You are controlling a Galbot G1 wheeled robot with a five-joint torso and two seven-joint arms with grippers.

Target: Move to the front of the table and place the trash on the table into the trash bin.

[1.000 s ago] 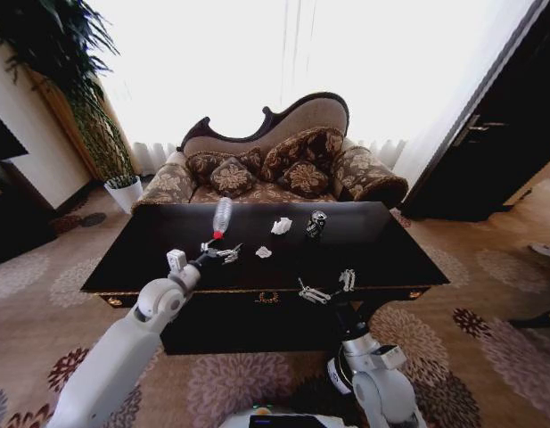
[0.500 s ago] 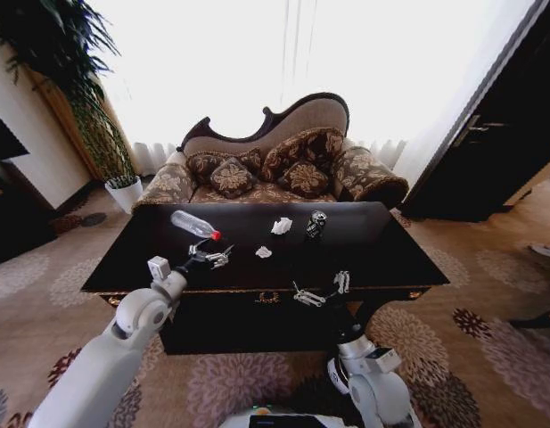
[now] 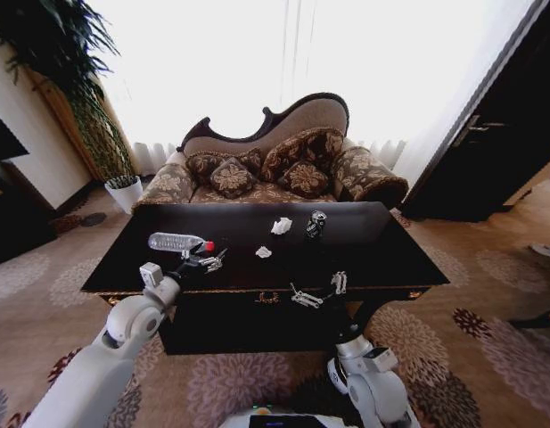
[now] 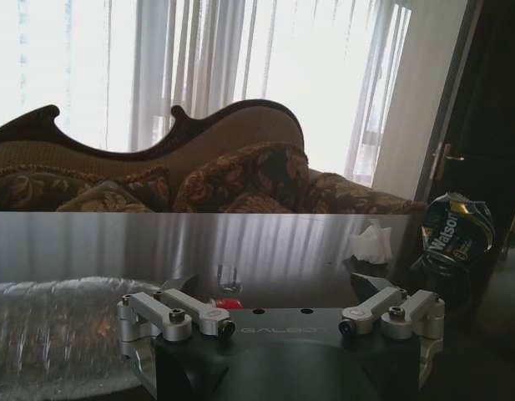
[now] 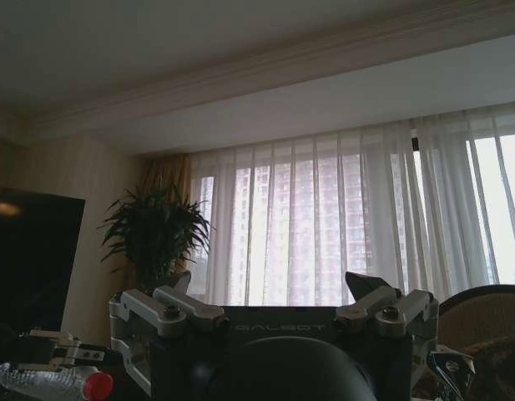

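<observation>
On the desk's [image 3: 381, 259] left part, from the head view, the bottle [image 3: 175, 242] lies beside the open left pincer [image 3: 206, 261], now tipped flat rather than upright. The released right pincer [image 3: 316, 292] waits near the front edge.

From the left wrist view, the can [image 4: 450, 235] and paper scrap [image 4: 374, 242] lie beyond.
</observation>
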